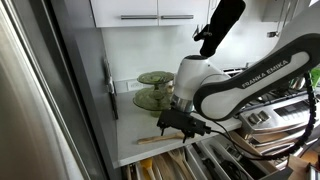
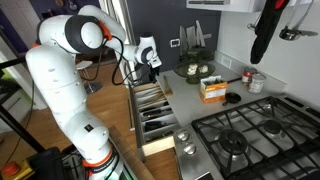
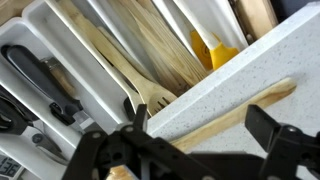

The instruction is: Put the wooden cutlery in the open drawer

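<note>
Glossy white rounded-segment arm (image 2: 60, 80), bulbous joints. Black angular metal gripper (image 1: 183, 122) on a white wrist. Behind the gripper: dark "FRANKA EMIKA" lettering (image 1: 262, 72), black underside strip, thin dark cable (image 2: 124, 62). Orange joint ring (image 2: 103, 37) farthest from it.

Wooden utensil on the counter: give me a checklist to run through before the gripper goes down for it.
1. Drawer open: ok, its compartments show in the wrist view.
2. Gripper open: ok, the fingers stand wide apart.
3. Wooden utensil free to grasp: ok, it lies flat on the counter near the edge by the drawer.
4. Gripper lined up over it: not yet, the middle of the utensil sits between the fingers but runs slantwise from one towards the other.
5. Room in the drawer: ok, a wooden fork lies in a compartment with space beside it.
</note>
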You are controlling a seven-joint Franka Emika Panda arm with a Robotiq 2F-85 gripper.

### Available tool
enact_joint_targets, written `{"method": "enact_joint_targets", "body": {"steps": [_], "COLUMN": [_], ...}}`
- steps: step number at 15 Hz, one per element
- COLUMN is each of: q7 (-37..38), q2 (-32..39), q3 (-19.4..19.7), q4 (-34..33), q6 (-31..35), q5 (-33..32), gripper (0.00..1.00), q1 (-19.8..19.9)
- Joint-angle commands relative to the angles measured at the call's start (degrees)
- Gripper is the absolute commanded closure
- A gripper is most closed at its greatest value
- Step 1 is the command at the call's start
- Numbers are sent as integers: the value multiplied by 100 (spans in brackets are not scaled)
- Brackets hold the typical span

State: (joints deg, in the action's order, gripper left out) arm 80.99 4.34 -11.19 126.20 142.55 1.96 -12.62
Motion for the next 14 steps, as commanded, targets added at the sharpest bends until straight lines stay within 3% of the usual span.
{"method": "enact_joint_targets", "body": {"steps": [1, 8, 9, 11, 13, 14], "q7": [1239, 1684, 1681, 1689, 1683, 1685], "q2": [560, 1205, 1260, 1357, 1421, 1449], "q3": [205, 420, 443, 490, 528, 549], "q4": [-499, -1002, -1027, -1089, -1129, -1155], "q6": [-129, -122, -99, -79, -52, -22], "q5": [-657, -534, -516, -469, -425, -415], "gripper": [0, 0, 4, 28, 36, 19], "q1": [-95, -185, -185, -181, -178, -176]}}
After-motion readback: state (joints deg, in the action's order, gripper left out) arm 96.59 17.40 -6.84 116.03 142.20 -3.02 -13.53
